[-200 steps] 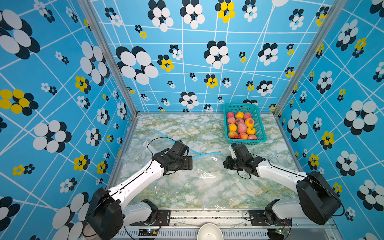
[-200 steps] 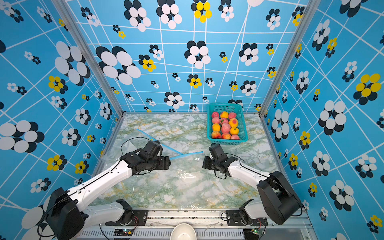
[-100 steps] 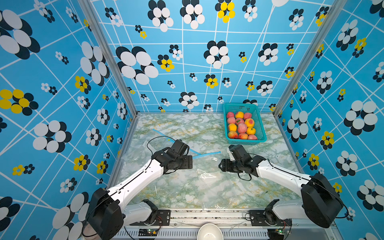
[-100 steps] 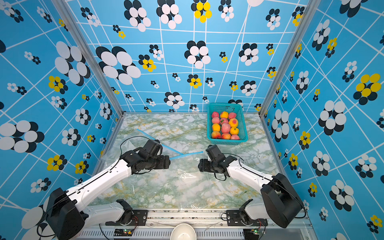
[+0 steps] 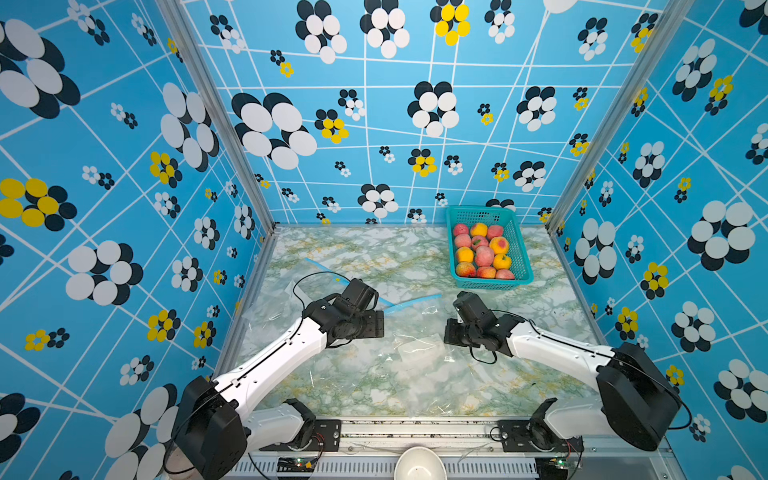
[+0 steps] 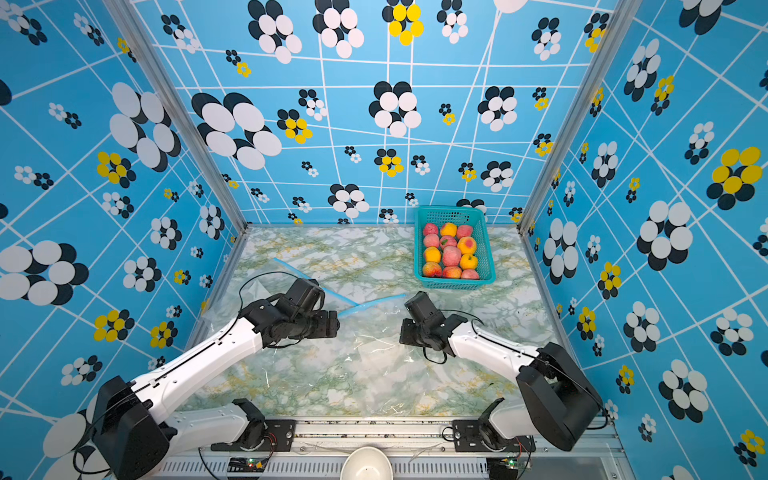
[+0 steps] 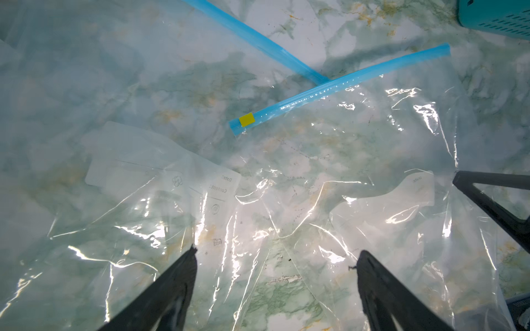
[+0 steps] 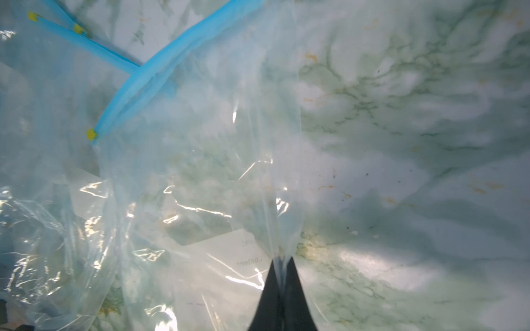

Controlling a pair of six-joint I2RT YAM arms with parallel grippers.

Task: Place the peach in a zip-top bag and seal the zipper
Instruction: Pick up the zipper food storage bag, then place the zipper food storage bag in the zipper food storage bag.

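Your right jaws, at the end of the right arm (image 5: 548, 349), were closed on the clear film of the zip-top bag (image 8: 200, 160), pinching it at its right side edge; that bag lay in the middle of the table (image 5: 374, 249), between your two arms, with its blue zipper strip (image 5: 413, 302) along the far edge and a small yellow tab (image 7: 247, 119) at the strip's left end; I could not tell whether the strip was pressed shut; your left jaws, on the left arm (image 5: 291, 345), stood wide open with nothing gripped, hanging over the place where the bags overlapped; a second bag (image 7: 129, 177) lay to the left, and its own blue strip (image 5: 332, 274) ran in from the far left to meet the first strip; the peaches (image 5: 484, 254) all sat in the teal basket (image 5: 490, 284) at the far right of the table, well apart from both bags.
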